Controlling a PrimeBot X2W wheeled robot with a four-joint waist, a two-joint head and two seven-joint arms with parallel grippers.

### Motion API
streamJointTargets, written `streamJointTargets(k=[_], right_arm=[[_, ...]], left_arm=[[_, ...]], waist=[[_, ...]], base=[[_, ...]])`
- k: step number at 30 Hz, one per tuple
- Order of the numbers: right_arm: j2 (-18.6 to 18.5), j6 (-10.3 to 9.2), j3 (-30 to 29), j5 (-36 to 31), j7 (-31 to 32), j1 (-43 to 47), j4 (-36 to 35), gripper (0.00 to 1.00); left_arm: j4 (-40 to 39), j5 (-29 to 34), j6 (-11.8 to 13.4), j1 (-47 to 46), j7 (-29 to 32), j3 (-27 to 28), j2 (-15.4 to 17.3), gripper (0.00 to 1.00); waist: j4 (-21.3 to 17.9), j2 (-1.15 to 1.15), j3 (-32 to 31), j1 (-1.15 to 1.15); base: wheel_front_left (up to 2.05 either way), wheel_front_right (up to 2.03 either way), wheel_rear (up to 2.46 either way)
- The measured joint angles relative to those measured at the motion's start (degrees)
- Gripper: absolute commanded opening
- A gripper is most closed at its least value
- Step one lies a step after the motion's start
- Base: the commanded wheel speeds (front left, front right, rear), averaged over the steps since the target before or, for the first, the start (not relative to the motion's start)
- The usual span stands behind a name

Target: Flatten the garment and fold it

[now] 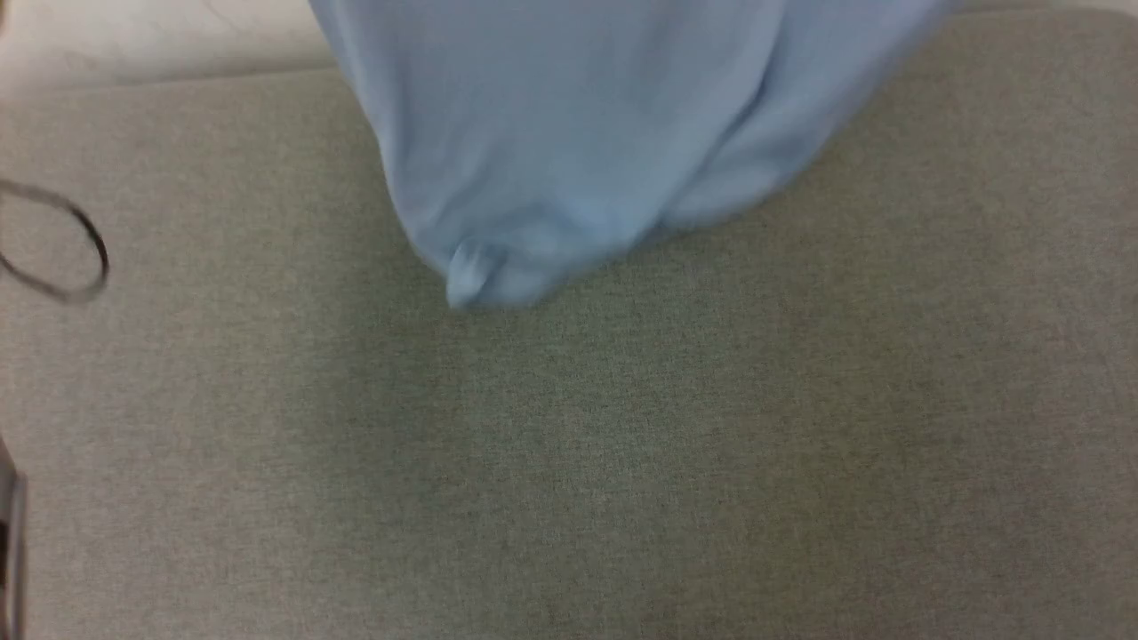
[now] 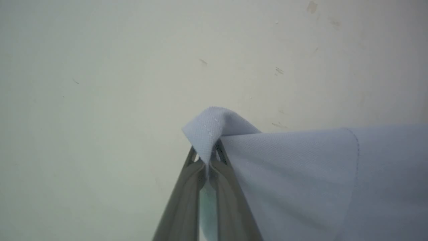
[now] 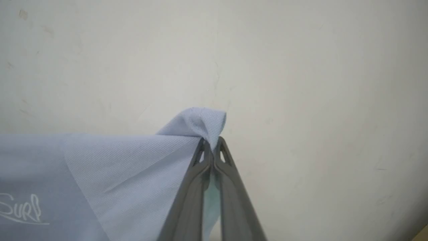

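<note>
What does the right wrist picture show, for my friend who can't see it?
The right gripper pinches a corner of the light blue garment, fingers shut, holding it up before a pale surface. White cursive lettering shows at the lower left.

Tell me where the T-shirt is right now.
In the head view the T-shirt hangs from top centre over the grey fabric surface; the left end effector and right end effector each pinch a fold.
</note>
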Motion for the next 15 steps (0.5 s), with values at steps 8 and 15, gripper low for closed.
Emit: streamJointTargets(k=[8,15], right_arm=[[1.33,-0.01,4.14,-5.41,-14.58,-14.50,8.49,0.00],[2.80,-0.01,11.22,-3.50,-18.66,-17.28,15.32,0.00]], left_arm=[[8.55,2.64,0.13,-13.21,-10.99,-0.10,-1.11,0.00],[16.81,3.03,-1.93,-15.14,-15.94,-1.49,-2.99,0.00]], waist=[[-0.45,0.00,4.94,0.01],[-0.34,0.00,8.47,0.01]], base=[[0.00,0.00,0.00],[0.00,0.00,0.00]])
